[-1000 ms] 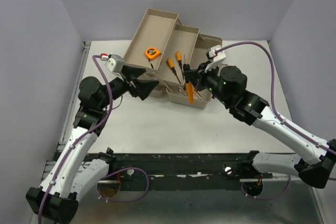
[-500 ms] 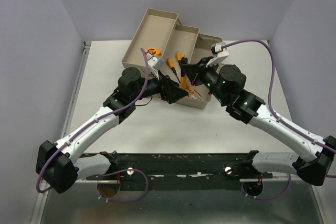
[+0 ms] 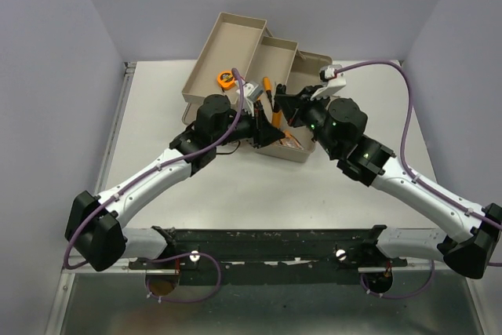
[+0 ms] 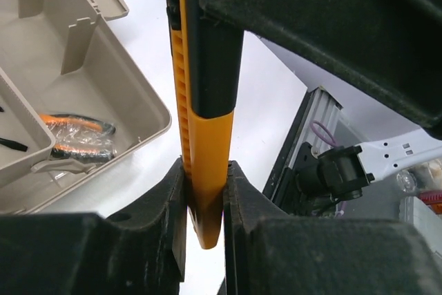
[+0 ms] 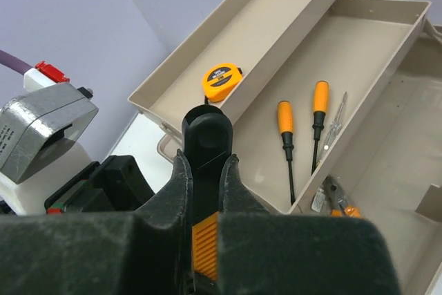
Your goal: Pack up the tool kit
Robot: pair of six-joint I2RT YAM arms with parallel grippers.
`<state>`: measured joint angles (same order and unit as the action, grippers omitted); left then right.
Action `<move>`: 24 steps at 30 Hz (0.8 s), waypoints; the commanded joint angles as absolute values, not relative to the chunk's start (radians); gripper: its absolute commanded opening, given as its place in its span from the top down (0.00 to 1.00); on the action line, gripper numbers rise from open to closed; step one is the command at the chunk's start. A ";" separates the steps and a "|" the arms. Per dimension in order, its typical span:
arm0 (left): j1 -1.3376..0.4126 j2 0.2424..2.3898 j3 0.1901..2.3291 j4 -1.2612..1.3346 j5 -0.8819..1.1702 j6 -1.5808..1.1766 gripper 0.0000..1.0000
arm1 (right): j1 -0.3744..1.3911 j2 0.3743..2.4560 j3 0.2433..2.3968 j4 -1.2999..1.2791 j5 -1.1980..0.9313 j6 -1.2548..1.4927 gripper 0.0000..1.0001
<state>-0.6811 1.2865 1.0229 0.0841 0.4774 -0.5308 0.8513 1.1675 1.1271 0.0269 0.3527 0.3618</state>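
Lab robot cell: blank walls [image 3: 55,52], white table [image 3: 259,194].

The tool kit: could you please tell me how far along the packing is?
Done: tape measure, two screwdrivers and pliers lie in the toolbox. In hand: both the left end effector and right end effector grip one orange-and-black tool. Left: stowing it and folding the trays shut.

bright even light, soft shadows, blurry foregrounds

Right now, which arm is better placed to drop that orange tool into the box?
Probably the left. Both hands clamp the orange tool, but the right hand is starting to let go, while the left hand is taking it over beside the toolbox.
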 commanded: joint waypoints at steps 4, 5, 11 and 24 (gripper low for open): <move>-0.666 1.290 1.121 -0.035 0.345 -0.486 1.00 | 0.859 1.152 1.141 -0.084 0.501 0.342 0.34; -0.652 1.293 1.150 -0.060 0.345 -0.474 1.00 | 0.861 1.146 1.138 -0.087 0.517 0.331 0.25; -0.474 1.337 1.305 -0.216 0.411 -0.431 1.00 | 0.856 1.057 1.106 -0.100 0.624 0.279 0.11; -0.203 1.802 1.925 -0.826 0.278 -0.134 1.00 | 0.857 0.830 0.924 -0.094 0.684 0.331 0.10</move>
<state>-0.2420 1.6669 1.7676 -0.5587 0.3836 -0.2527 0.8543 0.8715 0.9810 -0.0837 0.6380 0.2943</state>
